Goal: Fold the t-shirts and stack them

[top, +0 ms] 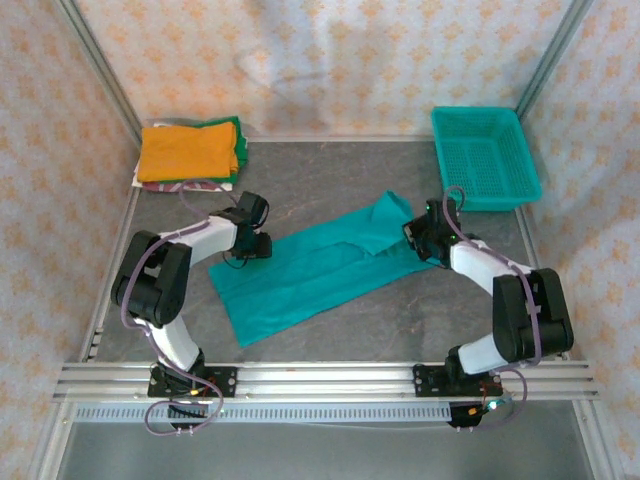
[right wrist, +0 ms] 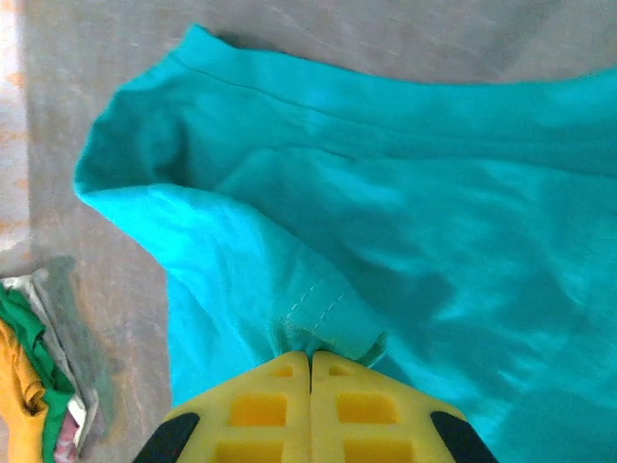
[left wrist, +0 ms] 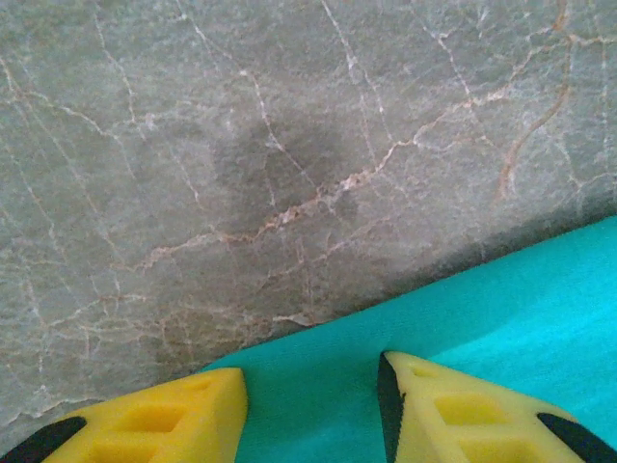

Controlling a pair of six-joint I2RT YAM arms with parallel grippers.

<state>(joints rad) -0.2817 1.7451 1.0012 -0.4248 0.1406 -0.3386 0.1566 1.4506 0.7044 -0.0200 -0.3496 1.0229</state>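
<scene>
— Where's the teal t-shirt (top: 310,275)?
— Lying slantwise across the middle of the counter (top: 300,180).
— And the hands?
— Left hand (left wrist: 310,371) is spread over the shirt's left edge. Right hand (right wrist: 310,359) is pressed together, pinching a fold at centre right.
— Farther back?
— Folded t-shirts (top: 190,150), orange on top, are at upper left, and a basket (top: 485,155) at upper right.

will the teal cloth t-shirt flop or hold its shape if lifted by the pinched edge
Probably floppy: the teal cloth t-shirt bunches where the shut right gripper pinches it. Lying thin and flat on the grey marbled table, it is likely light, and should drape and drag rather than lift whole.
</scene>
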